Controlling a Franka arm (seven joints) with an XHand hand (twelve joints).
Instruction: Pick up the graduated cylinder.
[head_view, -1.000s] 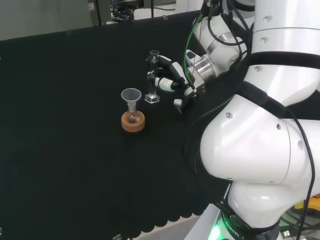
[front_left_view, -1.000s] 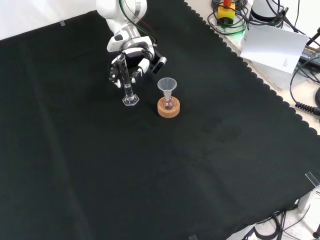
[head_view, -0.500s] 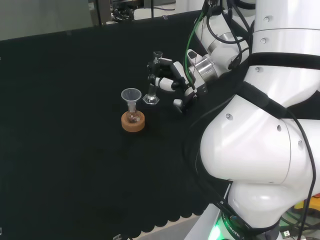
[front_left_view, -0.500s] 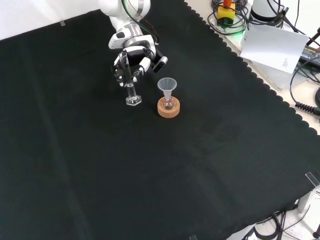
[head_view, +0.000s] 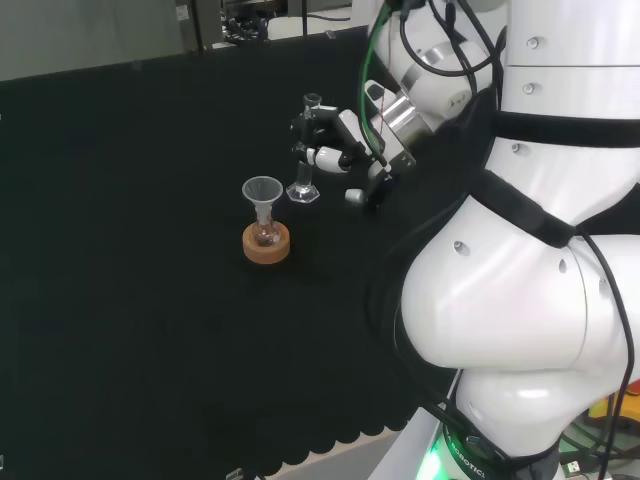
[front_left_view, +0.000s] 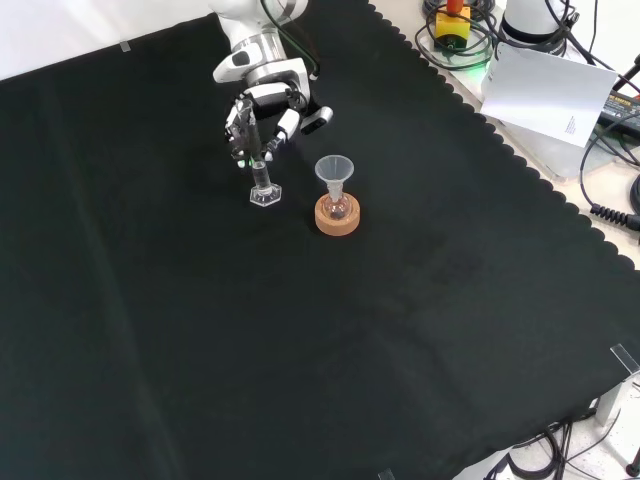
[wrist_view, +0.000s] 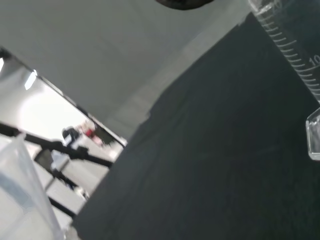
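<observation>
near the black cloth's (front_left_view: 150, 330) far edge in the front view, the black and white hand (front_left_view: 262, 110) grips the clear glass graduated cylinder (front_left_view: 262, 180), the funnel in its flask just to the right.

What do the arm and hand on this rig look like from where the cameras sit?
The arm is made of big glossy white rounded links with black bands at the joints and small round grey caps. Green, black and thin red cables run along its upper links toward the wrist. A silver-grey ring sits at the wrist. The hand is black with white finger segments and a thumb.
</observation>
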